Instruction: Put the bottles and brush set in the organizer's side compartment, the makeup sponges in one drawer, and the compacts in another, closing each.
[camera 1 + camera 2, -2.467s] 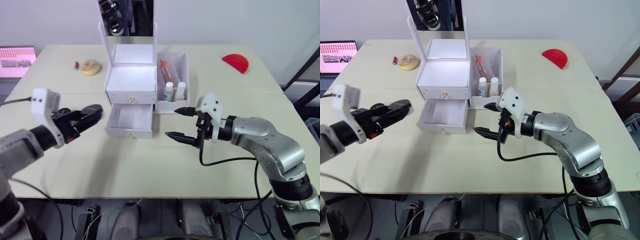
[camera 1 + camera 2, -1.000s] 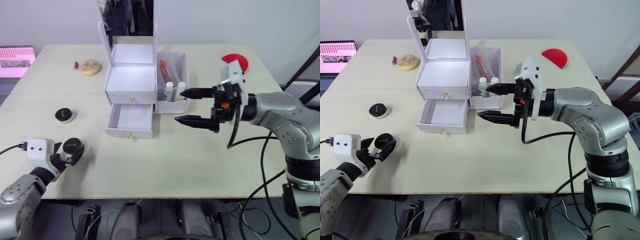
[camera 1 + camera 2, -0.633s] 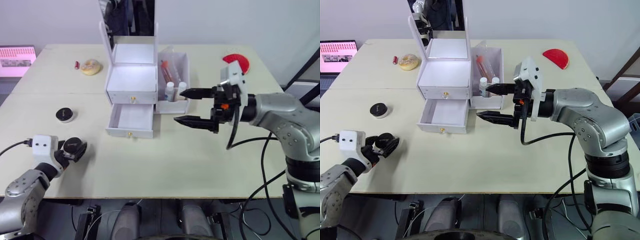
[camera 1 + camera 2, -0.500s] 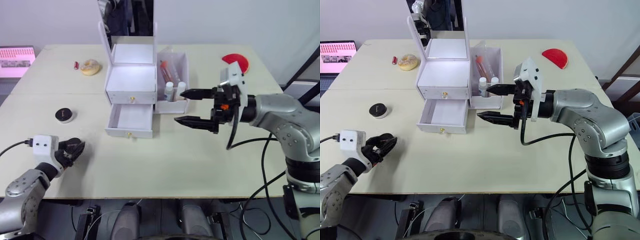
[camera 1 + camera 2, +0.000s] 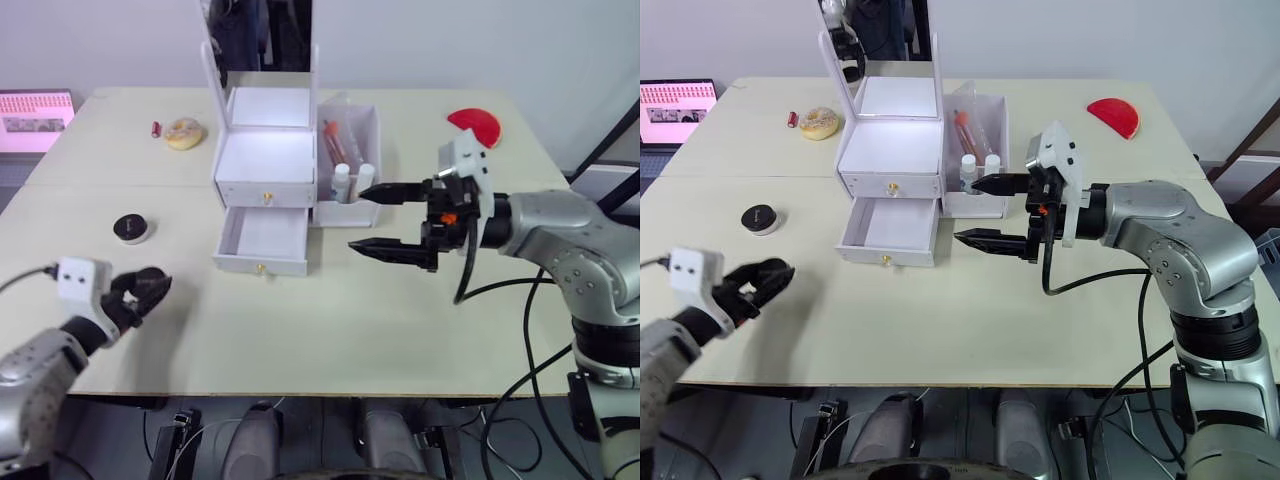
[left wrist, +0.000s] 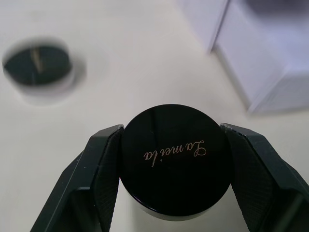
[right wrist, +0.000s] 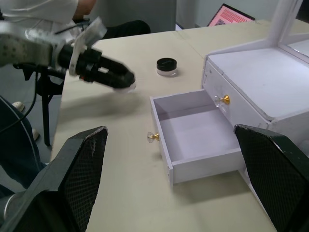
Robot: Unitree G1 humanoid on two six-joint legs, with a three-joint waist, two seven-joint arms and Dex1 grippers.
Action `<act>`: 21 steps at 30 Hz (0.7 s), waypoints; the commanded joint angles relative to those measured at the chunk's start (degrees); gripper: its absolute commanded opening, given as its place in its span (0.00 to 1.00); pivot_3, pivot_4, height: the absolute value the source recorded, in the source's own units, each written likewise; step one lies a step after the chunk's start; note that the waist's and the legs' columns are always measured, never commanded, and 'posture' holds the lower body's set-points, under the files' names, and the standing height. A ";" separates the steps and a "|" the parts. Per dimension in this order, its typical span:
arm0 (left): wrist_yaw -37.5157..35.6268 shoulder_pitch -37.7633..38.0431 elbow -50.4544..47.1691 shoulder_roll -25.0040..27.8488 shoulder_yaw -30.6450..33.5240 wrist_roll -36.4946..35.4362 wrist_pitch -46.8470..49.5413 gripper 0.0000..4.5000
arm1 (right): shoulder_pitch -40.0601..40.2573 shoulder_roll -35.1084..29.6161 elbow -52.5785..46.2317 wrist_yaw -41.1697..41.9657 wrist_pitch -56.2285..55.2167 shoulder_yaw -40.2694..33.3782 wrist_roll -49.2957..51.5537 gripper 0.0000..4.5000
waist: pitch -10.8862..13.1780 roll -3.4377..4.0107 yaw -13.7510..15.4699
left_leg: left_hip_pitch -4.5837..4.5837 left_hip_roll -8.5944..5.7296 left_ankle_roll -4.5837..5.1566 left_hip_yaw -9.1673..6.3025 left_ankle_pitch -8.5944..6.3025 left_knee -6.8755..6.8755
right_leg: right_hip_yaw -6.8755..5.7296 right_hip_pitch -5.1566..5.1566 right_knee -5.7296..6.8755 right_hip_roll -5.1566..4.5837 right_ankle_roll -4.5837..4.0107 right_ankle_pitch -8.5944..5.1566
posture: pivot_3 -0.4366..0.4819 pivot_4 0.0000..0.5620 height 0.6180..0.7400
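1. The black compact [image 6: 175, 160], lid lettered in gold script, sits clamped between the two fingers of the left gripper [image 6: 174, 169], held above the tabletop near the front left edge of the table [image 5: 300, 340].
2. A second compact [image 5: 129, 227] rests on the table, well apart from the organizer [image 5: 265, 165] and to its left.
3. The organizer's lower drawer [image 5: 262, 240] stands pulled out; the upper drawer [image 5: 265, 192] is closed.
4. Two white bottles [image 5: 352, 180] and a brush set [image 5: 334, 143] stand in the side compartment [image 5: 372, 130].
5. The right gripper [image 5: 383, 218] hovers just right of the open drawer, fingers spread wide, holding nothing.
6. A donut and a red watermelon slice [image 5: 475, 124] lie at the table's far side.
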 commanded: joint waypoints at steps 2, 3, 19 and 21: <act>-8.60 -7.48 -1.26 6.16 -1.32 -7.67 3.09 0.58 | -0.32 0.18 -1.34 -0.08 -0.83 -0.63 0.34 1.00 | 0.01 0.00 -0.11 | -0.01 0.00 0.00 0.01 0.00 -0.01 | 0.00 0.00 -0.01 0.00 0.00 0.00 | 0.48 0.27 1.00; -10.49 -10.37 -0.06 7.25 -3.48 -8.29 3.77 0.58 | 0.00 0.32 -1.60 -0.31 -0.87 -0.55 0.28 1.00 | 0.02 0.04 -0.16 | 0.00 0.00 0.00 0.01 0.00 -0.02 | -0.01 -0.01 -0.01 0.00 0.00 0.00 | 0.48 0.27 1.00; -31.31 -36.95 34.67 2.30 -30.28 10.40 -14.25 0.58 | 5.09 1.26 -9.27 -9.16 2.49 -3.61 3.41 1.00 | 0.04 0.06 -0.11 | -0.06 0.00 0.01 0.02 0.00 -0.04 | 0.01 -0.02 -0.07 0.03 0.04 0.01 | 0.48 0.27 1.00; -32.06 -37.79 35.89 1.01 -30.80 10.94 -14.72 0.58 | 6.12 1.20 -10.30 -10.53 2.98 -4.31 4.04 1.00 | 0.04 0.06 -0.09 | -0.07 0.00 0.01 0.02 0.00 -0.04 | 0.01 -0.02 -0.08 0.03 0.04 0.01 | 0.48 0.27 1.00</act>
